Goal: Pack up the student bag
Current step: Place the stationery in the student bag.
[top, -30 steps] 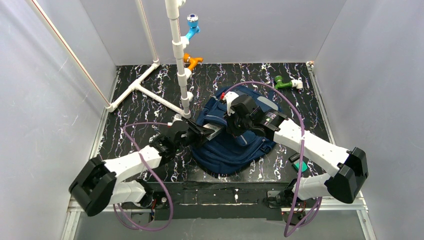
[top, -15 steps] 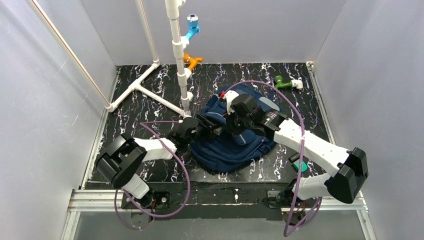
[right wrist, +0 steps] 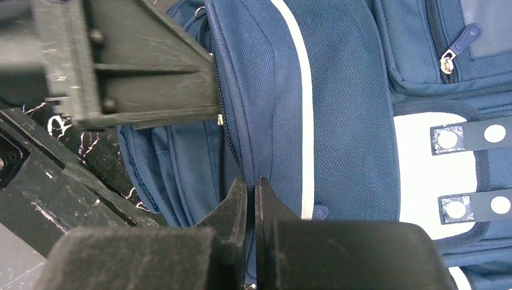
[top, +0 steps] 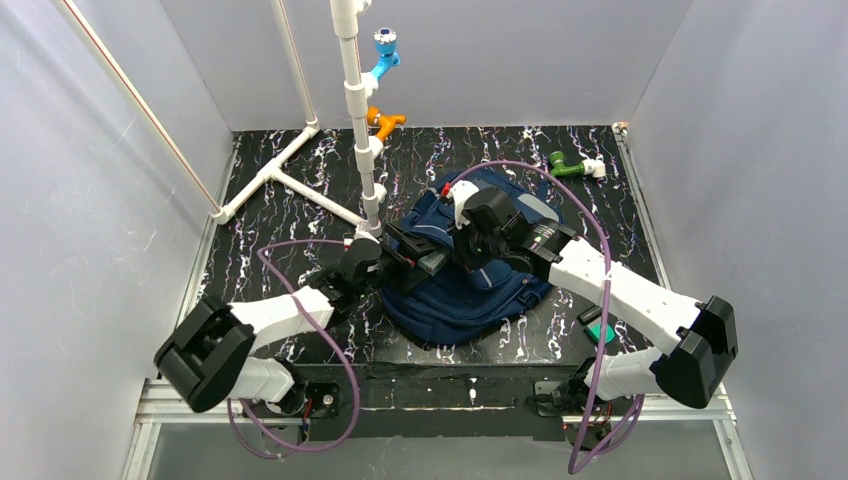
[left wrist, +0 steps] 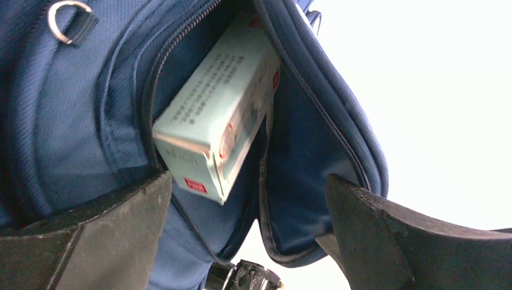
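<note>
Top external: one student bag (top: 470, 300), right gripper (right wrist: 250, 193) clamped on it, left gripper (left wrist: 247, 181) spread.

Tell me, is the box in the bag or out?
Mostly in: the box sits in the unzipped student bag, near end poking past the zip. The left gripper is open, clear of it.

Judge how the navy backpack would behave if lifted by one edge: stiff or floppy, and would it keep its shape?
Probably floppy: the backpack lies slumped and creased on the table. Its fabric folds where the right gripper pinches it, so it would likely sag. The box inside might shift.
</note>
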Tool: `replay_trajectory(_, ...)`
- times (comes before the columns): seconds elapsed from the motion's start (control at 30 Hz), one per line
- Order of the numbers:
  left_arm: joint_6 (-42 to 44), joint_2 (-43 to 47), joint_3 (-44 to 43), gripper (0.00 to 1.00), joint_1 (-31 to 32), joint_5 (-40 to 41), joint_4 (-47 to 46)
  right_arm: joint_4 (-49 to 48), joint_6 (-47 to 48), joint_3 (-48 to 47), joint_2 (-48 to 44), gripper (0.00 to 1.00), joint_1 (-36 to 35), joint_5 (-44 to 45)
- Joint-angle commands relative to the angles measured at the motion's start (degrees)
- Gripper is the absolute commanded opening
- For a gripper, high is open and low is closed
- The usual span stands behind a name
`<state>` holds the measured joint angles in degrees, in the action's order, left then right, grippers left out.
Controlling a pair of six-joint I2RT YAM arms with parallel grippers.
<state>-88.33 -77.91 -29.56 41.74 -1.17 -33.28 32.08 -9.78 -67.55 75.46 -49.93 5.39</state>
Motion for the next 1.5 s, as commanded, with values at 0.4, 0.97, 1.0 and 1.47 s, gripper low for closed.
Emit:
replay_trajectory(0.4,4.0,8.2,-2.5,0.58,-0.6,1.4,16.8,-2.4,1.1,-4.3,-1.3,0.01,0.3,-1.4)
replay_trajectory(0.97,7.7,12.2,0.0,0.63,-3.4,-0.8,15.3,-1.2,-0.5,-1.9,1.1,0.1,0.3,-2.7)
replay_trajectory(1.0,10.4,21.2,3.2,0.7,-3.7,-1.0,17.8,0.6,-0.4,-3.2,2.8,0.32,0.3,-3.2)
replay_trajectory(1.47,27.1,38.7,-6.3,0.91,-4.2,-9.1,38.1,7.9,-8.3,-5.2,-3.1,0.97,15.6,13.7)
